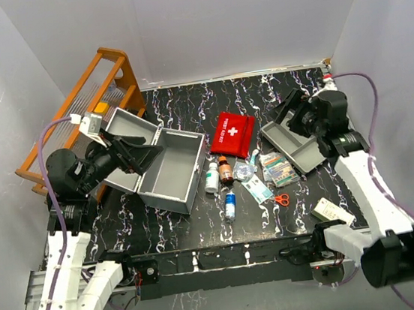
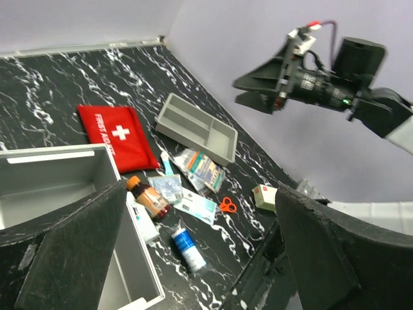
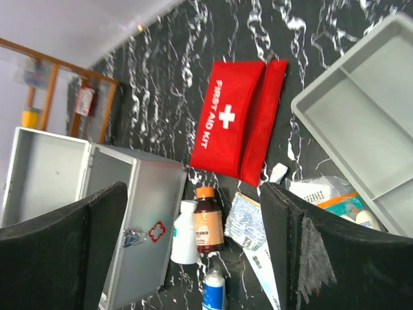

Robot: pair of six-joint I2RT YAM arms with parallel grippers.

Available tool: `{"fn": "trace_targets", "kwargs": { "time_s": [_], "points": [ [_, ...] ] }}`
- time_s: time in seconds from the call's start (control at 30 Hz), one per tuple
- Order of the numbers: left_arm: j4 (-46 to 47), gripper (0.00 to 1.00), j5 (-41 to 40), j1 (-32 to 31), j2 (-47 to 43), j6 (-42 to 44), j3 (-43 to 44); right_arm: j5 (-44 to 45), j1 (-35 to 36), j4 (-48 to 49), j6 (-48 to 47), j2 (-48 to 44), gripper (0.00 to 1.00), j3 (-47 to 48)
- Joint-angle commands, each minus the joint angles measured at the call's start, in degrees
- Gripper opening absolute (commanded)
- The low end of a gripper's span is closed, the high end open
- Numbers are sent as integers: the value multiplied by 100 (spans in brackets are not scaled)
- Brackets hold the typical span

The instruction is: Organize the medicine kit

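Observation:
The medicine kit (image 1: 170, 173) is a light-grey hard box on the left of the table, with its lid (image 1: 124, 129) swung open and its inside (image 2: 51, 187) bare. In the right wrist view its front wall (image 3: 145, 219) carries a latch and a red cross. My left gripper (image 1: 137, 153) hovers open over the kit's left part, and nothing is between its fingers (image 2: 64, 258). My right gripper (image 1: 292, 109) hangs open above the shallow grey divided tray (image 1: 295, 146), also holding nothing.
Loose items lie between kit and tray: a red first-aid pouch (image 1: 232, 133), a white bottle (image 1: 211, 177), a brown bottle (image 1: 225, 169), a blue-labelled bottle (image 1: 230, 206), packets (image 1: 276, 167) and orange scissors (image 1: 281, 199). A small white box (image 1: 332, 211) sits front right; a wooden rack (image 1: 101, 92) back left.

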Motion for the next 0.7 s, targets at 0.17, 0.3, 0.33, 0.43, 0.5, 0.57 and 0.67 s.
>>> {"fn": "trace_targets", "kwargs": {
  "time_s": [0.17,0.3,0.33,0.43,0.5,0.57,0.67],
  "points": [
    [1173,99,776,-139,353,-549,-251,-273,425,709,12,1893,71,701],
    [1568,99,714,-144,376,-886,-488,581,916,669,27,2658,61,932],
    [1651,99,726,-150,392,-945,-508,735,932,692,41,2855,59,959],
    [1760,99,728,-153,453,-1012,-531,796,934,859,1,3406,48,1046],
    [1755,99,734,-148,498,-1001,-528,429,941,1076,-79,3814,46,1153],
    [1763,99,741,-161,541,-999,-539,95,955,1152,-144,4223,43,1355],
    [1732,99,748,-162,573,-1028,-528,51,981,1098,-111,4745,41,1586]
  ]
}}
